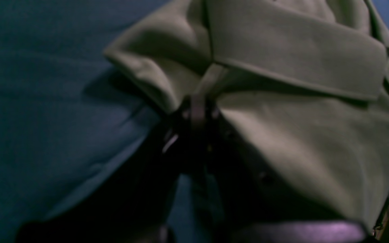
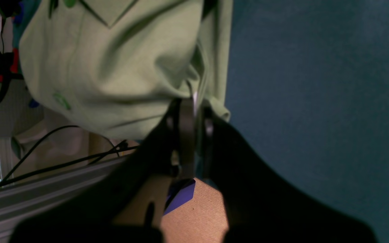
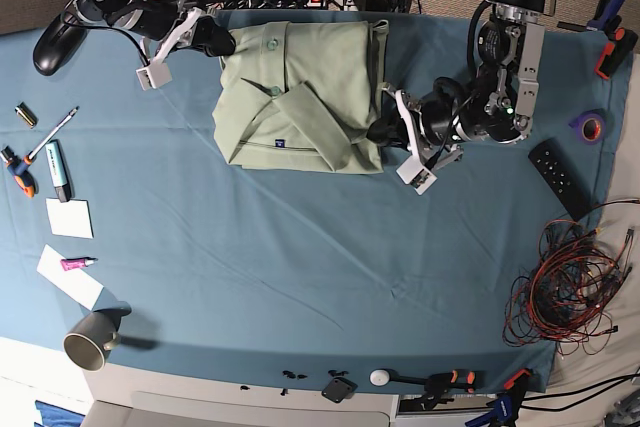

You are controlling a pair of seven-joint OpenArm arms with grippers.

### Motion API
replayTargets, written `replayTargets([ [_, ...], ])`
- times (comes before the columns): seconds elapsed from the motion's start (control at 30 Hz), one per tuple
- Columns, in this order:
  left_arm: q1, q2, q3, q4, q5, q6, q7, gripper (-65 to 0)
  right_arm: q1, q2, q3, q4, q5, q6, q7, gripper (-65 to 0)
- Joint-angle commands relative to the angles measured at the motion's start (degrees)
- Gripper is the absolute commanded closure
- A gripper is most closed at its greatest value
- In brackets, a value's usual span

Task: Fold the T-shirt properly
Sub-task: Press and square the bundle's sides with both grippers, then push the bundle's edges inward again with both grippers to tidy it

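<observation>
Both arms pinching the shirt's edges

The T-shirt (image 3: 300,97), partly folded, lies at the far middle of the blue table cloth (image 3: 300,267); the left gripper (image 3: 385,130) is clamped on its near right edge, the right gripper (image 3: 222,44) on its far left corner.

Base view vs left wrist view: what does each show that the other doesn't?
Base only: the whole T-shirt partly folded, the right gripper shut on its far corner, a mug, pens and cables on the teal table cloth. Left wrist only: a close look at the left gripper pinching the fabric edge, and the collar flap. Both: shirt, cloth, left gripper.
</observation>
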Motion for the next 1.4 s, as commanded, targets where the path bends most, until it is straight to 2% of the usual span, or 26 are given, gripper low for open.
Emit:
replayTargets([
  [0.0,-0.8,0.0,-0.1,0.8,-1.0,-0.2,-1.4,0.0,-0.2,0.5,0.3,0.8,0.0,0.1,0.3,-0.8],
  [0.07,-0.8,0.0,-0.1,0.8,-1.0,-0.2,-1.4,0.0,-0.2,0.5,0.3,0.8,0.0,0.1,0.3,-4.6],
  [0.17,-0.8,0.0,-0.1,0.8,-1.0,-0.2,-1.4,0.0,-0.2,0.5,0.3,0.8,1.1,0.1,0.3,-17.7],
  [0.23,-0.8,0.0,-0.1,0.8,-1.0,-0.2,-1.4,0.0,-0.2,0.5,0.3,0.8,1.7,0.1,0.3,-22.6],
  [0.4,-0.8,0.0,-0.1,0.8,-1.0,-0.2,-1.4,0.0,-0.2,0.9,0.3,0.9,1.9,0.1,0.3,-22.6],
  [0.53,-0.8,0.0,-0.1,0.8,-1.0,-0.2,-1.4,0.0,-0.2,2.6,0.8,1.6,1.8,0.1,0.3,-22.6],
  [0.73,-0.8,0.0,-0.1,0.8,-1.0,-0.2,-1.4,0.0,-0.2,4.2,8.8,5.3,2.1,0.1,0.3,-22.6],
  [0.83,-0.8,0.0,-0.1,0.8,-1.3,-0.2,-1.4,0.0,-0.2,4.6,13.3,6.9,5.7,0.1,0.3,-22.6],
  [0.93,-0.8,0.0,-0.1,0.8,-3.3,-0.2,-1.4,0.0,-0.2,4.6,15.8,7.3,12.3,0.1,0.3,-22.0],
  [0.97,-0.8,0.0,-0.2,0.9,-5.0,-0.3,-1.5,0.0,-0.2,4.6,15.8,7.3,15.0,0.1,0.3,-18.5],
  [1.07,-1.1,0.0,-0.5,1.3,-10.3,-3.5,-1.9,0.0,1.2,3.3,15.8,7.3,22.7,0.1,0.3,0.0],
  [1.13,-1.4,0.0,-0.6,2.1,-12.5,-4.1,-1.8,0.0,2.6,1.4,15.8,7.3,26.1,0.1,0.3,0.0],
  [1.23,-1.7,0.0,-0.6,3.0,-16.0,-4.1,-0.3,0.0,5.3,-1.8,15.6,7.3,26.5,0.1,0.3,0.0],
  [1.37,-1.6,0.1,-0.5,3.1,-23.3,-7.4,4.2,0.0,7.1,-5.2,11.1,7.3,26.5,0.1,0.3,0.0],
])
